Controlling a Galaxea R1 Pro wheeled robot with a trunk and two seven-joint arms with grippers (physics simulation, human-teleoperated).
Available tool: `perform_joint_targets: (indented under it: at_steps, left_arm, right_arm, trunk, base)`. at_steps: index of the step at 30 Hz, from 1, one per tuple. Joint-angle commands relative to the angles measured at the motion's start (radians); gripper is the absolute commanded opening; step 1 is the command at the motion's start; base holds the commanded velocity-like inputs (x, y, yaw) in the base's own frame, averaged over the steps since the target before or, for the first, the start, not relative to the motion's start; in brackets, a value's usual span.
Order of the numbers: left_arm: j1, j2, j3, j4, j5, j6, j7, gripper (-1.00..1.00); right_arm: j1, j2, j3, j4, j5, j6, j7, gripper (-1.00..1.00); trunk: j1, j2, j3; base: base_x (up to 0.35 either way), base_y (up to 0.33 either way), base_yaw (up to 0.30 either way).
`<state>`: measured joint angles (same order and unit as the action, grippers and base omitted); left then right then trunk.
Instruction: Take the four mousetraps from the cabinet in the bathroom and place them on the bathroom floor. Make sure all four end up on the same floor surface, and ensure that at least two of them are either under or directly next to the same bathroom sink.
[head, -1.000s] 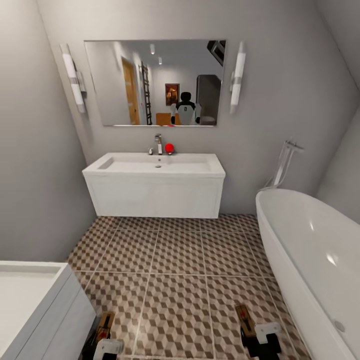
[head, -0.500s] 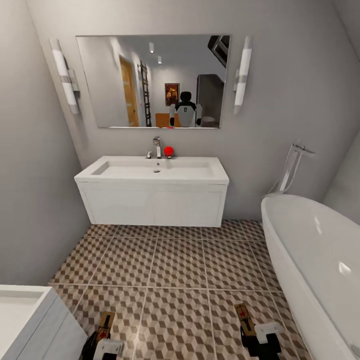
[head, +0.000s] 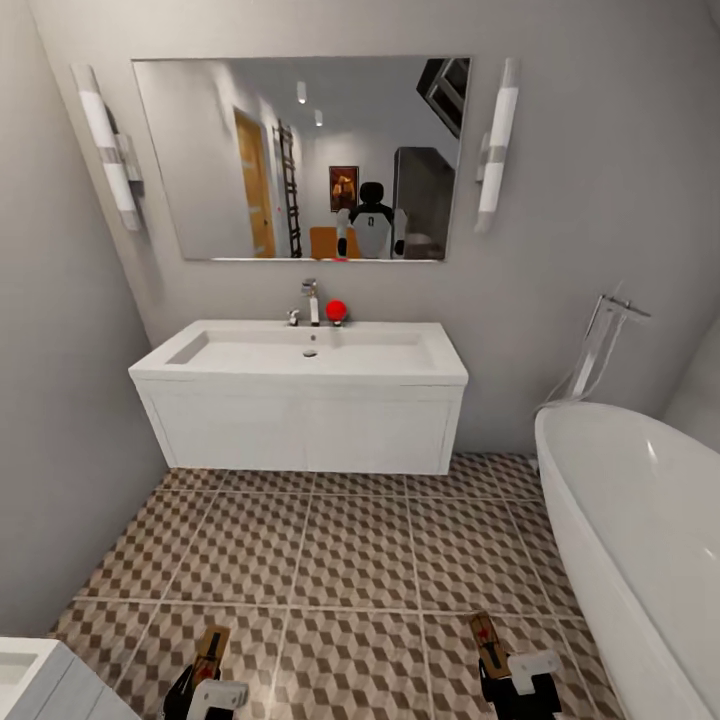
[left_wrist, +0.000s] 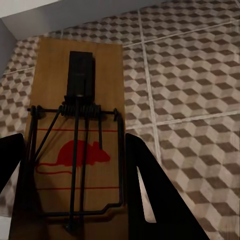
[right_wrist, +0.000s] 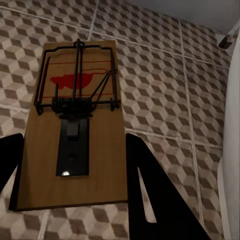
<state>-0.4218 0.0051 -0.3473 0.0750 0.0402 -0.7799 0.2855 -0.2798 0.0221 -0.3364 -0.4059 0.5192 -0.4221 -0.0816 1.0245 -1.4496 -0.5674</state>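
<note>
My left gripper (head: 207, 682) is shut on a tan mousetrap (head: 211, 650) low over the cube-patterned bathroom floor (head: 350, 540). In the left wrist view that mousetrap (left_wrist: 77, 145) lies between the dark fingers (left_wrist: 150, 190), red mouse mark up. My right gripper (head: 515, 678) is shut on a second mousetrap (head: 487, 638), whose board (right_wrist: 75, 130) shows in the right wrist view with its spring bar. The white sink (head: 300, 352) with chrome faucet (head: 312, 300) hangs on the wall straight ahead. The cabinet is under the sink.
A white bathtub (head: 640, 520) runs along the right side. A white fixture corner (head: 40, 685) sits at the lower left. A red ball-like object (head: 336, 310) rests by the faucet. A mirror (head: 300, 155) above the sink reflects the robot. Grey walls close both sides.
The camera has moved forward toward the sink, so the sink looks larger and the white fixture at lower left has slid almost out of frame. Both grippers still hold their mousetraps.
</note>
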Motion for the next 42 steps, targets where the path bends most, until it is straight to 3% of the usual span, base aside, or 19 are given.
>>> perform_joint_targets:
  at_steps: [1,18,42]
  left_arm:
    - [-0.001,-0.001,-0.009,0.003,0.003,0.002,0.003,-1.0]
    - [-0.002,-0.001,-0.009,0.003,0.003,0.013,0.003,-1.0]
    - [-0.002,-0.001,-0.009,0.003,0.003,0.014,0.003,-1.0]
  right_arm:
    - [-0.001,0.001,-0.006,0.001,0.007,-0.004,0.0,-1.0]
    - [-0.001,0.001,-0.007,0.001,0.007,-0.004,0.0,-1.0]
    - [-0.001,0.001,-0.006,0.001,0.007,-0.004,0.0,-1.0]
  trunk:
    - [0.001,0.0,-0.001]
    - [0.001,0.0,-0.001]
    - [0.001,0.0,-0.001]
  base:
    - [0.322,0.0,0.0]
    - [0.278,0.0,0.0]
    - [0.013,0.0,0.0]
